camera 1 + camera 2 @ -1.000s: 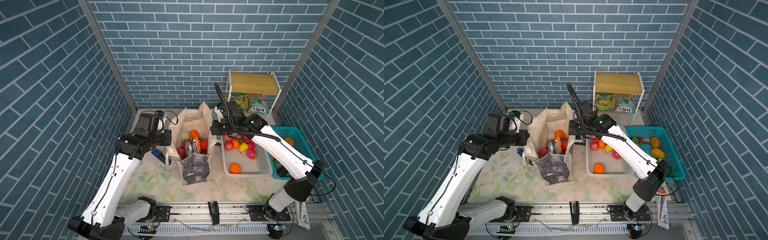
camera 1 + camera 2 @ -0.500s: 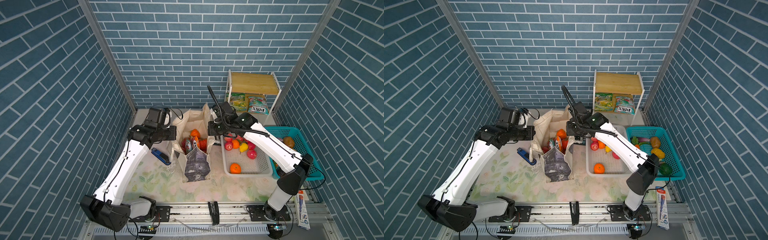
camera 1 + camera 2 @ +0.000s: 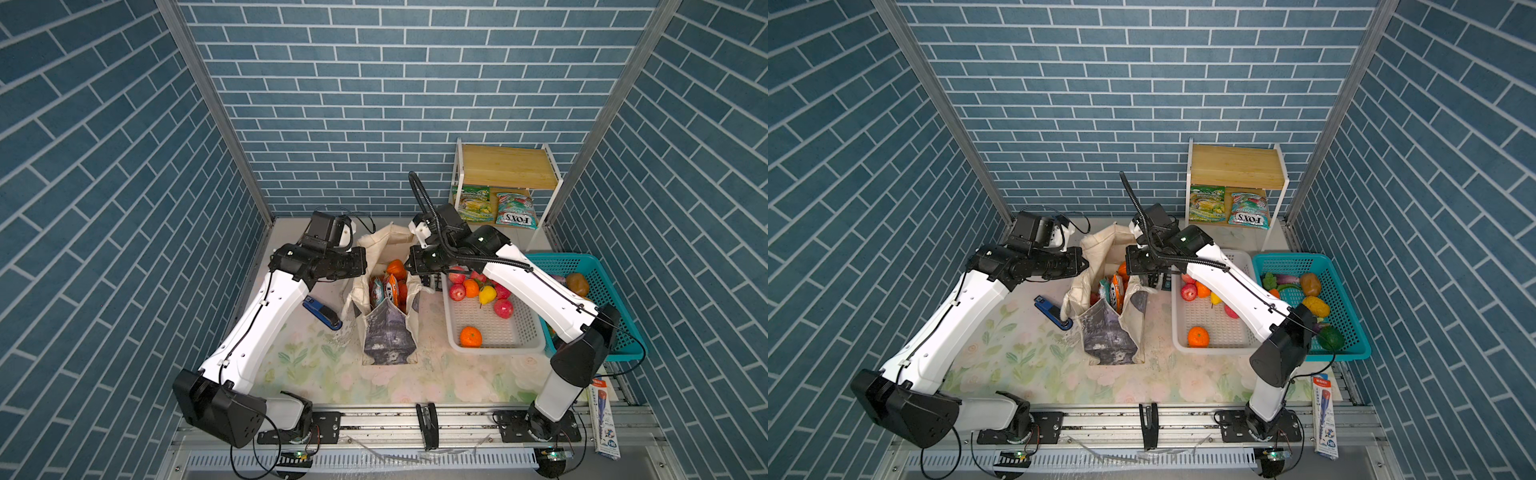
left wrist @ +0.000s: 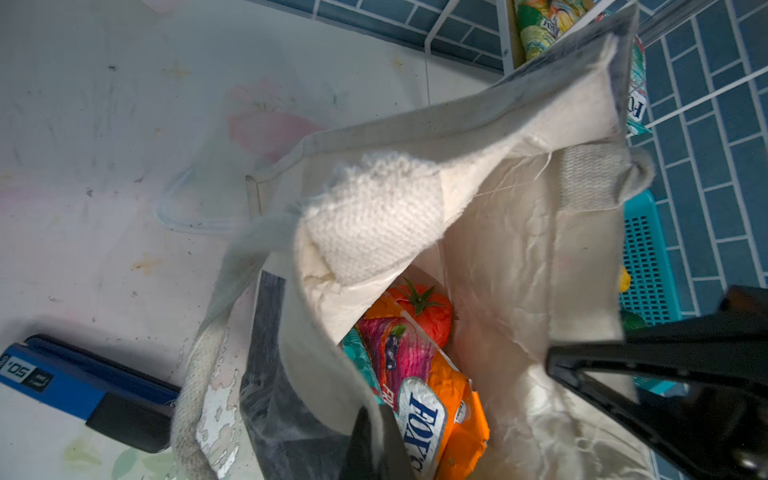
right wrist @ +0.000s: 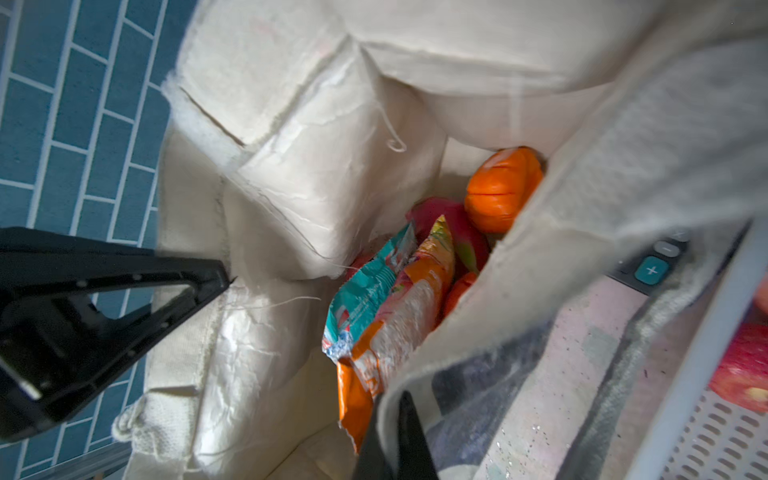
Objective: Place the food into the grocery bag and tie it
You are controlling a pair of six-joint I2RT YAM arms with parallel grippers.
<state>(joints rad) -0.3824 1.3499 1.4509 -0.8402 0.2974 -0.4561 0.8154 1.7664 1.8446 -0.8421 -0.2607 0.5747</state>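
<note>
one grocery bag (image 3: 388, 336) upright, mouth up, long axis front-to-back

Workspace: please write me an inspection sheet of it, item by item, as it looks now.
Surface: floral mat, scuffed.
Job's things: grocery bag upright, open, candy packets and orange pieces inside; fruit left in white basket.
Clutter: blue stapler beside bag; calculator; teal basket of vegetables.
Claws: left claw and right claw shut on bag rim, opposite sides.
Cables: black hose arches over right arm.
Surroundings: blue brick walls; shelf with two packets.
</note>
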